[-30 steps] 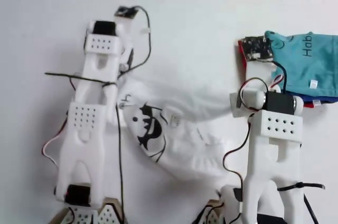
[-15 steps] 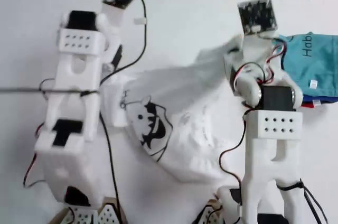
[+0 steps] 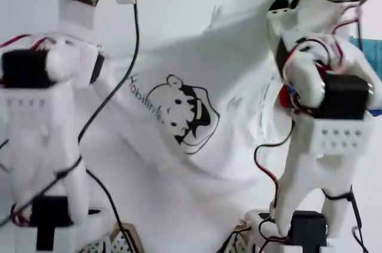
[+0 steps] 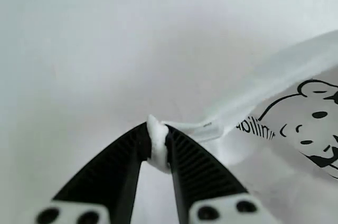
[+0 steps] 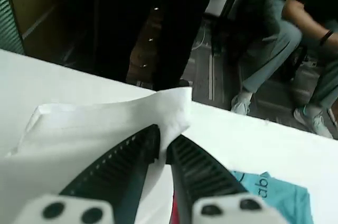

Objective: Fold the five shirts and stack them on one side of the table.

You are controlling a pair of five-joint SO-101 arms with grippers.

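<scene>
White shirt [image 3: 179,145] with a black cartoon print [image 3: 182,113] spreads across the middle of the high view, stretched between two white robot arms over a white table [image 3: 173,14]. The print faces up, slightly tilted, at the centre of the frame. The cloth runs from the centre left up to the upper right corner, and its lower part hangs in loose folds toward the bottom centre.

The left arm [image 3: 36,116] stands along the left edge of the high view. In the left wrist view, the left gripper [image 4: 157,140] sits at the bottom centre, its two black ribbed fingers clenched on a small bunched corner of the white shirt. From there a taut hem runs to the right edge of the frame, with part of the print showing below it at the lower right.

The right arm [image 3: 328,122] rises along the right side of the high view. In the right wrist view, the right gripper [image 5: 166,140] is at the bottom centre, its fingers pinched on another edge of the white shirt, which fans out to the left of the frame.

A folded teal shirt [image 5: 269,197] lies on the table at the lower right of the right wrist view, with a sliver of red cloth [image 5: 173,211] showing just beside the gripper.
</scene>
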